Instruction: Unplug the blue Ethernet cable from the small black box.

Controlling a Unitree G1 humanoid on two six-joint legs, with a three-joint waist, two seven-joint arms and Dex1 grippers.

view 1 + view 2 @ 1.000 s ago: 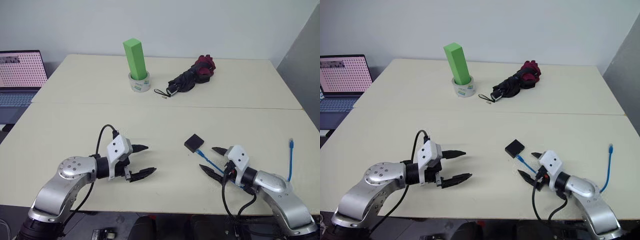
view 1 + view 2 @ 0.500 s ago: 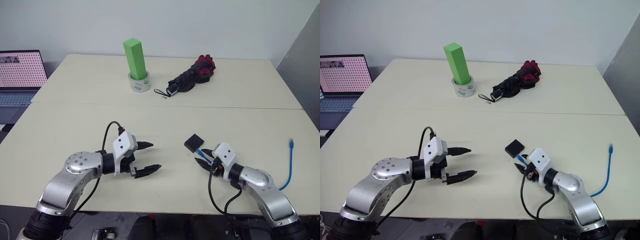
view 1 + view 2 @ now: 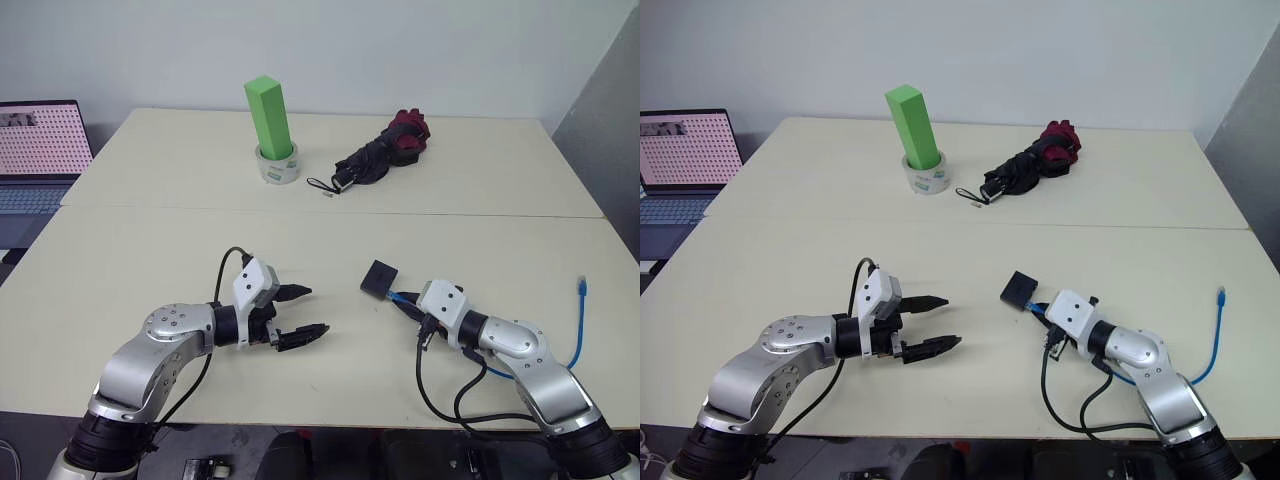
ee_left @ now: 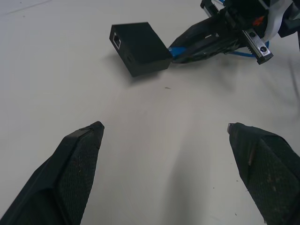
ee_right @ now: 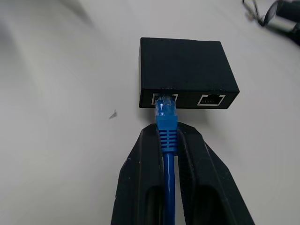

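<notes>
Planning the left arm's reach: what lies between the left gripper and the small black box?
Bare tabletop only: the left wrist view shows nothing between the left gripper and the small black box.

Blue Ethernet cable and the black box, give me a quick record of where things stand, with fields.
cable: blue Ethernet cable, plug still seated in a port
box: small black box, flat on the table
right gripper: shut on the cable just behind the plug
left gripper: open, holding nothing, apart from the box
free cable end: lies near the table's right edge
</notes>
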